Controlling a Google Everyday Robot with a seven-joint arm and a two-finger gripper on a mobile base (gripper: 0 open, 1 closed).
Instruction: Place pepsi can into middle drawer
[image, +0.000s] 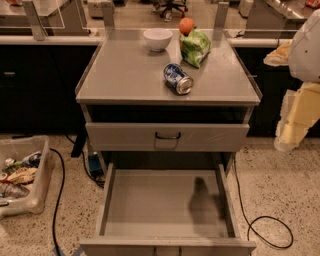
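Observation:
The pepsi can (177, 78), blue with a silver end, lies on its side on the grey cabinet top (125, 75), right of centre. The middle drawer (165, 205) is pulled out below it and shows a bare grey floor with a dark shadow at its right. My gripper (286, 140) hangs at the right edge of the view, beside the cabinet and higher than its top. It is well right of the can and higher than it, and holds nothing that I can see.
A green snack bag (196, 46), an orange (186, 25) and a white bowl (157, 39) sit at the back of the top. The upper drawer (167, 136) is closed, with a black handle. A bin of trash (20, 175) and cables (270, 230) lie on the floor.

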